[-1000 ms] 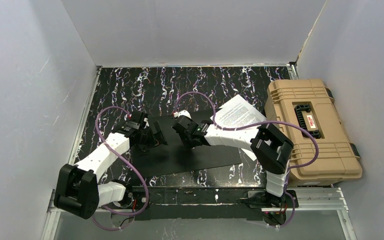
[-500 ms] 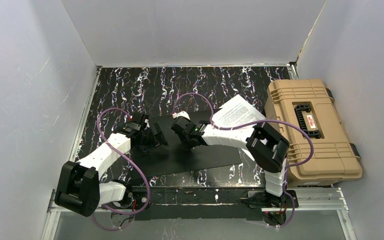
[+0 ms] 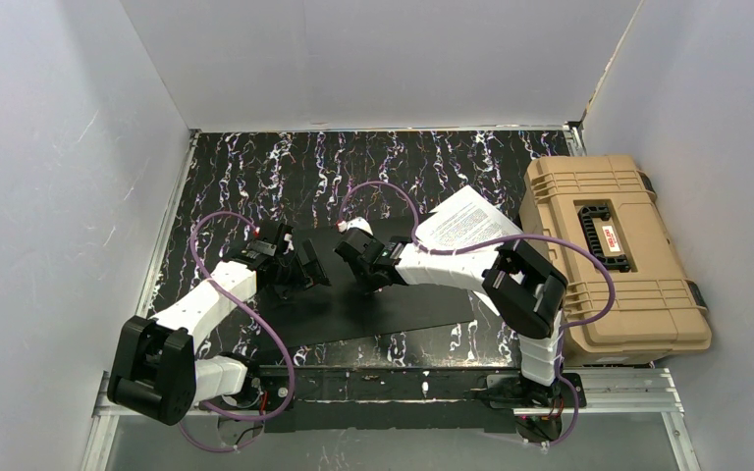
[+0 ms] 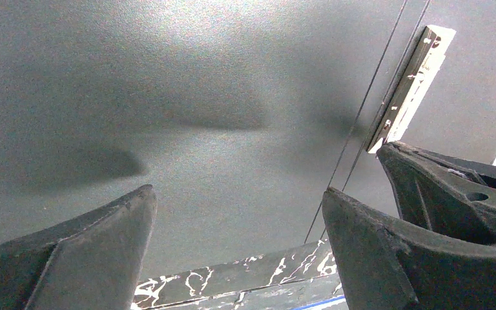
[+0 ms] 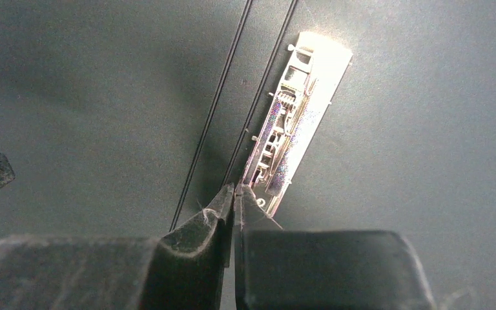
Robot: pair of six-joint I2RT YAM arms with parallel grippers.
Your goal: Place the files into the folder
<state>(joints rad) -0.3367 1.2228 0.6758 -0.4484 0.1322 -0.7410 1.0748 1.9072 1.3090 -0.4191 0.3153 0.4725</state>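
Note:
The folder [image 3: 393, 309] lies open on the table, black inside up, its metal clip [image 5: 290, 123] beside the two spine creases. The files [image 3: 463, 224], white printed sheets, lie at the folder's far right corner, partly under the right arm. My right gripper [image 5: 234, 188] is low over the folder with its jaws pressed together, tips at the clip's near end; whether they pinch part of it is unclear. My left gripper [image 4: 239, 206] hovers open over the folder's left half [image 4: 187, 97], nothing between its fingers. From the top view, both grippers [image 3: 306, 267] [image 3: 355, 263] face each other over the spine.
A bulky tan plastic case [image 3: 609, 250] with a black handle stands along the right wall, close to the right arm's elbow. White walls enclose the marbled black table [image 3: 285, 167] on three sides. The arms' purple cables loop above the folder.
The right gripper's jaws have closed together by the clip. Both arms held almost still. The left gripper stayed open.

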